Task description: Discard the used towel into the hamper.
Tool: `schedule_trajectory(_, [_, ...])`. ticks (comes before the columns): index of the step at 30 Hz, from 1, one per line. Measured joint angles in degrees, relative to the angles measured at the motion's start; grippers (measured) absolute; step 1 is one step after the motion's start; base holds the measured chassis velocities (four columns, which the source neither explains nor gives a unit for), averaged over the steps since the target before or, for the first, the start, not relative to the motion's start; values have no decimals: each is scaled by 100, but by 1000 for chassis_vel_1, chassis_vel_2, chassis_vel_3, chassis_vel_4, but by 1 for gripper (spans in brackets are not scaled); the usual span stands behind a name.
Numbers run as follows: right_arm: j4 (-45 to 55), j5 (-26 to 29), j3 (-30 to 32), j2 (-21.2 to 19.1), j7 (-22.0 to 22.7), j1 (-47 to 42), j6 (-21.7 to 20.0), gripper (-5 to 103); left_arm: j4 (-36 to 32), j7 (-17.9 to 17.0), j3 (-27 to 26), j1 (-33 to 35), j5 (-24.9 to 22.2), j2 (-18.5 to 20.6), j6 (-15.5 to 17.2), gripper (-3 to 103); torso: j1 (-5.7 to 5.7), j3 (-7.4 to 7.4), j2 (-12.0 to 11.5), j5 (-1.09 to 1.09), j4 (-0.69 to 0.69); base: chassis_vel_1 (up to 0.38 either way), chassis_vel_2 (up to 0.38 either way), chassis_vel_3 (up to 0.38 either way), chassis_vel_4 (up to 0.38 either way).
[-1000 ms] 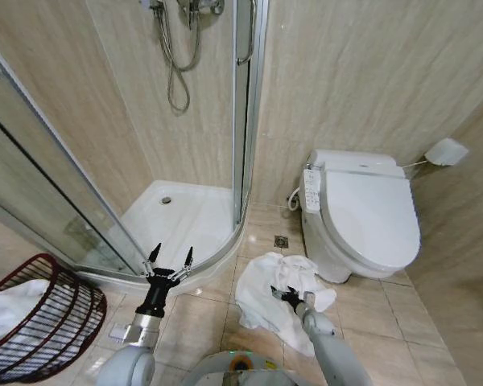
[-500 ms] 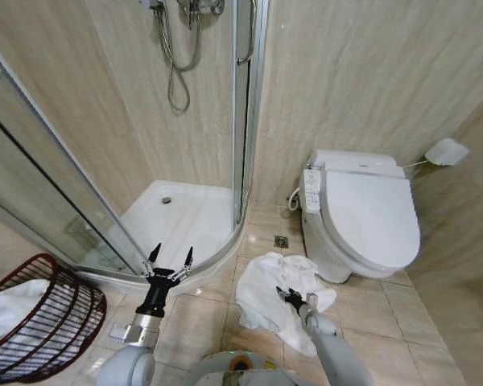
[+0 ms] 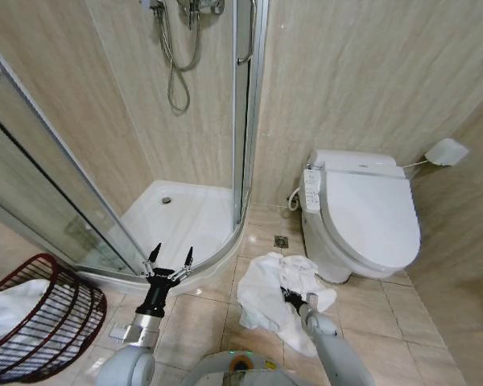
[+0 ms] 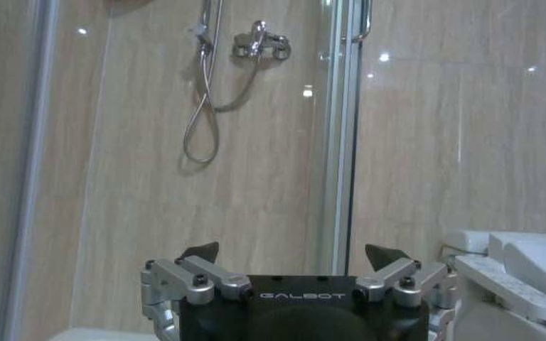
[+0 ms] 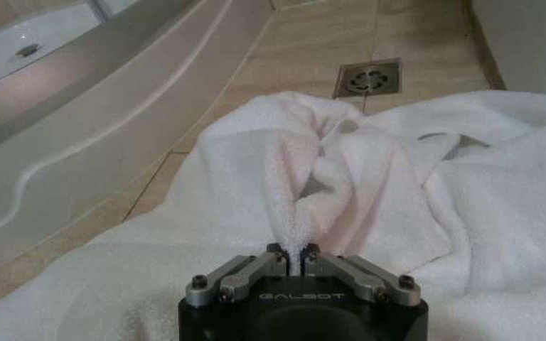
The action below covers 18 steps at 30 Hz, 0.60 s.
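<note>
Towel (image 3: pixel 274 301) white, crumpled on floor tiles; right hand (image 5: pixel 291 257) pinching raised fold; left hand (image 3: pixel 170 255) spread.

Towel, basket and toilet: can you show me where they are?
towel (image 3: pixel 266 297): head view, its crumpled middle.
hamper (image 3: pixel 72 322): head view, its wire side wall.
toilet (image 3: pixel 370 213): head view, its closed lid.

I read one word, GALBOT, in pale letters on the black body of my left gripper (image 4: pixel 292 257), low in the left wrist frame. My right gripper (image 5: pixel 295 253) bears the same word, bottom centre of its frame.
</note>
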Motion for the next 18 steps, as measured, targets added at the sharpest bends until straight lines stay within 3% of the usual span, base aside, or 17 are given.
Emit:
schedule_trajectory(10, [748, 15, -56, -33, 190, -323, -32, 4, 0, 0, 0, 0, 0, 0, 0, 100, 0, 0, 0, 0, 0, 0, 0, 0, 0])
schedule_trajectory(18, [1883, -330, 197, -52, 169, -953, 375, 4, 0, 0, 0, 0, 0, 0, 0, 100, 0, 0, 0, 0, -1, 0, 0, 0, 0])
